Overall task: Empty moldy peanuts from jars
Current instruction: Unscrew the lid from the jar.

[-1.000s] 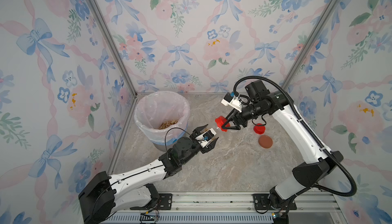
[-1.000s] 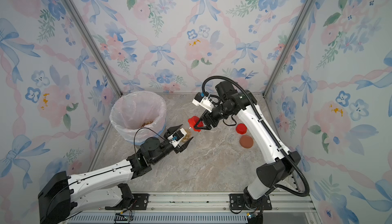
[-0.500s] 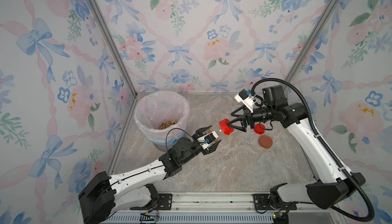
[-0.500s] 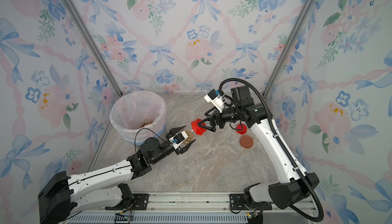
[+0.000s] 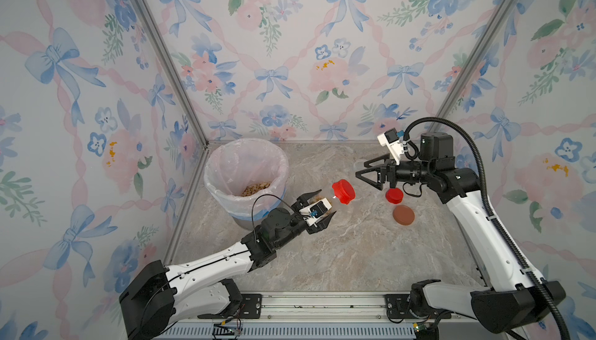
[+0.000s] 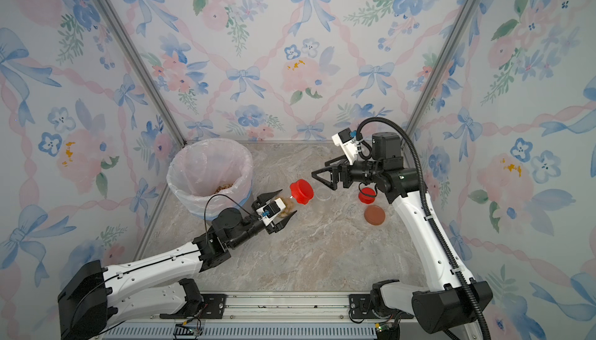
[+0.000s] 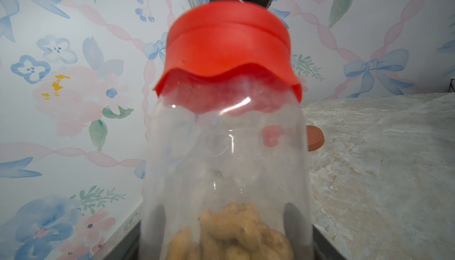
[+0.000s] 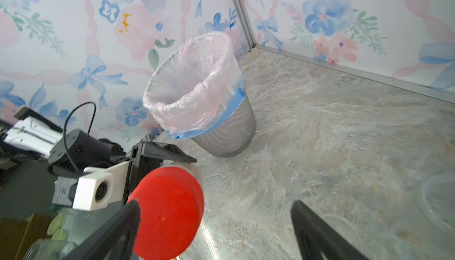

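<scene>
One clear jar with a red lid and a low heap of pale tan peanuts at its base is clamped in the left gripper, just beside the bin. Farther from the bin, the right gripper gapes wide, clear of the lid.

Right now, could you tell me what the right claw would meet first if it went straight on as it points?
Probably the red lid on the held jar, though depth is unclear.
</scene>
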You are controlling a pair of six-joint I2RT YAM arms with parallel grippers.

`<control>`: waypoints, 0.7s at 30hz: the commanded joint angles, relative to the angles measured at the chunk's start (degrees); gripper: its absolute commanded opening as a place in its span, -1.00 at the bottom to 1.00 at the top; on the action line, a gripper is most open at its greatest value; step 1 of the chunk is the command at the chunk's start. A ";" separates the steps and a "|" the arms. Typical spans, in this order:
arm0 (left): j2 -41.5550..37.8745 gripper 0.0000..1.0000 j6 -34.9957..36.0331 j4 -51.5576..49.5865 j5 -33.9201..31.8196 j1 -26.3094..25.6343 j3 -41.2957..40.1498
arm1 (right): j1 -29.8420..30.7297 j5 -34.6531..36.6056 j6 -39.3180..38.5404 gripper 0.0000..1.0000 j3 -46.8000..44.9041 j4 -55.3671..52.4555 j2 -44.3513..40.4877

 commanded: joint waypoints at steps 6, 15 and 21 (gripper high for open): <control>0.15 -0.58 4.52 2.62 -6.53 0.51 1.96 | -4.71 6.46 34.51 0.94 1.92 -0.04 0.90; 0.50 -0.59 7.68 2.67 -9.35 0.36 2.04 | 1.13 10.29 40.97 0.77 6.85 -15.73 0.54; 0.86 -0.60 8.22 2.67 -8.98 0.35 2.32 | 7.13 13.67 41.20 0.79 8.81 -17.87 2.83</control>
